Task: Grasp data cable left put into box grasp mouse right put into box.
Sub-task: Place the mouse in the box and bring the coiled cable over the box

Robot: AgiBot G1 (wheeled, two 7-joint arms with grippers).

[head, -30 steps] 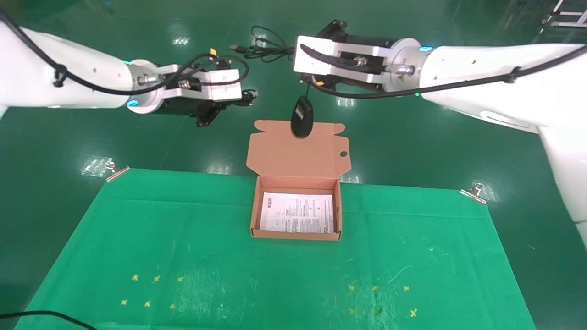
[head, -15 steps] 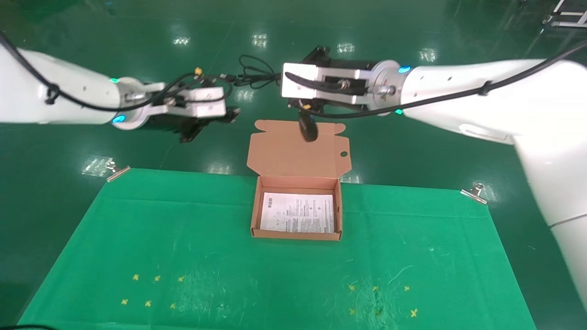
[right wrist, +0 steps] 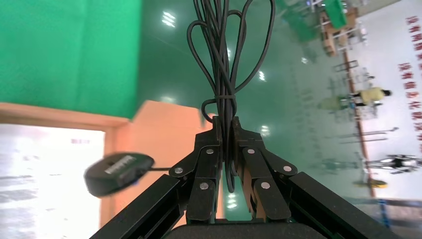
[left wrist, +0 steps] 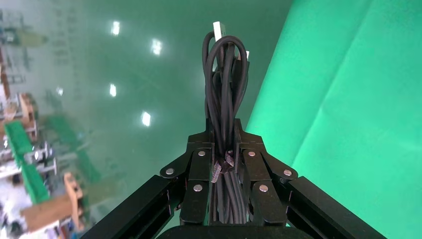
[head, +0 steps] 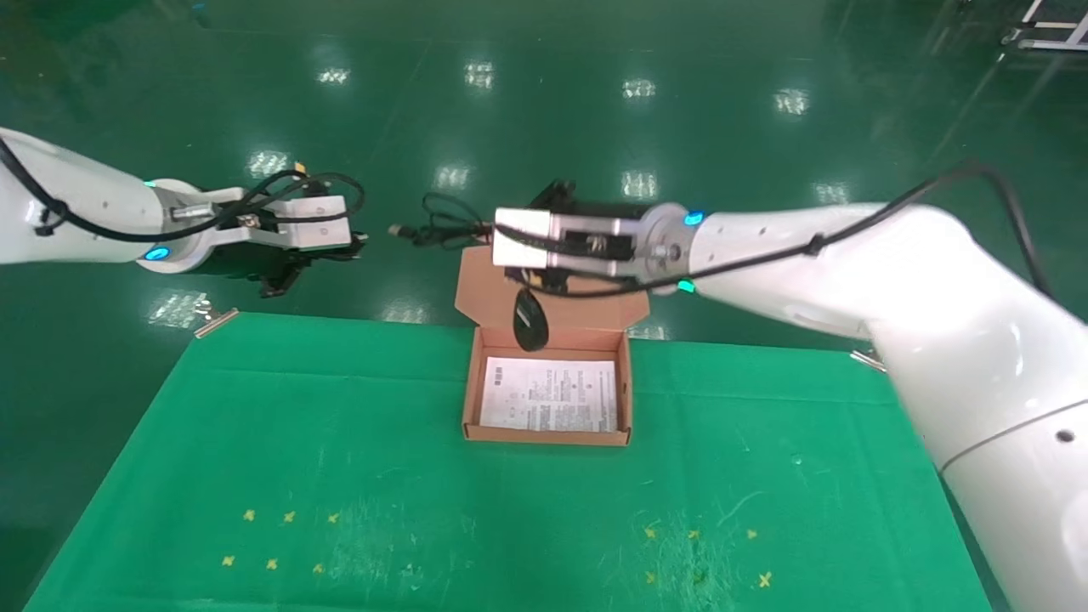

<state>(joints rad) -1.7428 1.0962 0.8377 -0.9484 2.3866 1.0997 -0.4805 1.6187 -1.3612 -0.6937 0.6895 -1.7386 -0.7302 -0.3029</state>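
Observation:
The salmon-orange box (head: pixel 546 435) stands open on the green cloth, with a printed sheet (head: pixel 551 395) inside and its flap lid (head: pixel 484 289) raised at the back. My right gripper (head: pixel 486 231) is shut on the bundled mouse cord (head: pixel 433 229), also in the right wrist view (right wrist: pixel 224 59). The black mouse (head: pixel 529 319) dangles from it over the box's back edge; the right wrist view shows it (right wrist: pixel 117 172) beside the flap (right wrist: pixel 164 129). My left gripper (head: pixel 350 244) is off to the left over the floor, shut (left wrist: pixel 224 132) on the data cable (left wrist: pixel 224 74).
The green cloth (head: pixel 340 425) covers the table, held by metal clips at the back left (head: pixel 217 321) and back right (head: pixel 867 361). Small yellow crosses (head: pixel 280 540) mark the cloth near the front. Shiny green floor lies beyond the table.
My right arm has come down and toward me, bringing the dangling mouse from above the flap to the box's back edge. My left arm has moved left and lower with the data cable.

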